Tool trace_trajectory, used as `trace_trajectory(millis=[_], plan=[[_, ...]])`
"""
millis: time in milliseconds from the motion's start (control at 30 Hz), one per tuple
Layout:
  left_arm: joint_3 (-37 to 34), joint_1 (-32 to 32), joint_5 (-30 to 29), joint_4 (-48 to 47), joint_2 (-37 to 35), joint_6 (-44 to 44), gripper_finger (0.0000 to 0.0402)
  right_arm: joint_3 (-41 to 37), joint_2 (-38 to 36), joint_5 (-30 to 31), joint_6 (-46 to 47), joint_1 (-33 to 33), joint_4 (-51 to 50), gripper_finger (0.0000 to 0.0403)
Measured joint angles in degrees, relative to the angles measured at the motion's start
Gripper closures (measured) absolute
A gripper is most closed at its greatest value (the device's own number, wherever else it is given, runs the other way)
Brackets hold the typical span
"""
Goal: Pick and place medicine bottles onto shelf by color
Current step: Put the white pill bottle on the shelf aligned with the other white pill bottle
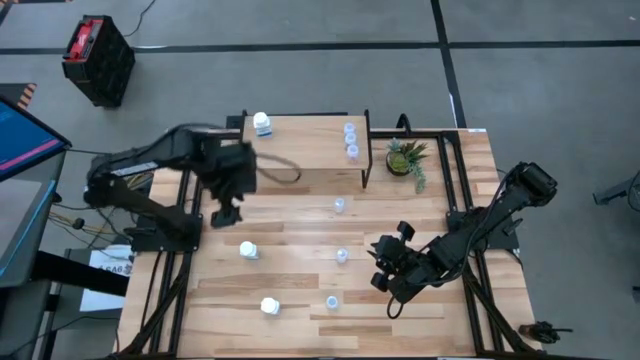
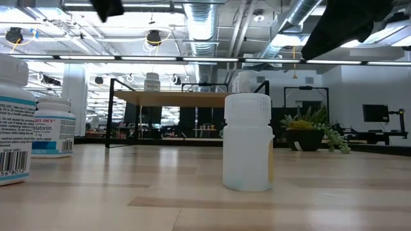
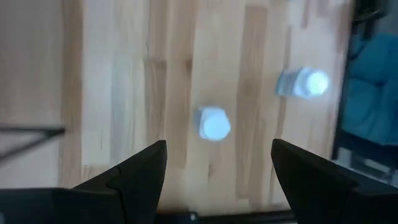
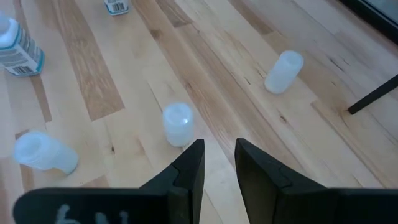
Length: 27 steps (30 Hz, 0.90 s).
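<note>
The shelf [image 1: 305,140] stands at the table's far edge. One white medicine bottle [image 1: 262,124] stands on its left end and three translucent ones [image 1: 351,141] on its right end. Two white bottles [image 1: 248,250] [image 1: 269,306] and three translucent ones [image 1: 339,205] [image 1: 342,256] [image 1: 332,301] are on the tabletop. My left gripper [image 1: 227,211] hangs open above the table between the shelf and the nearer white bottle [image 3: 214,122]. It touches nothing. My right gripper [image 1: 385,280] is partly open and empty, right of a translucent bottle [image 4: 177,124].
A small green potted plant [image 1: 407,158] sits right of the shelf. Black frame rails run along the table's left and right sides. On the floor beyond the table are a red-and-black crate [image 1: 98,60] and a monitor [image 1: 20,140] at the left.
</note>
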Motion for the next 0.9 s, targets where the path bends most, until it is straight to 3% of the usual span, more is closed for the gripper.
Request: trace_trajectory(millis=[167, 467, 667, 900], plan=[[-12.34, -7.59, -6.83, 5.52, -8.04, -11.61, 0.0127, 0.01, 0.00, 0.01, 0.00, -0.01, 0.26, 0.0291], [-36.45, -19.19, -8.74, 22.10, -18.71, -24.28, 0.0127, -0.01, 0.00, 0.00, 0.00, 0.00, 0.22, 0.0291], [-46.24, -22.98, -12.52, 29.22, -18.67, -30.16, 0.0127, 0.01, 0.00, 0.02, -0.02, 0.00, 0.26, 0.0291], [-51.00, -25.14, -19.61, 34.67, -15.93, -27.08, 0.0127, 0.01, 0.00, 0.00, -0.02, 0.00, 0.26, 0.0291]])
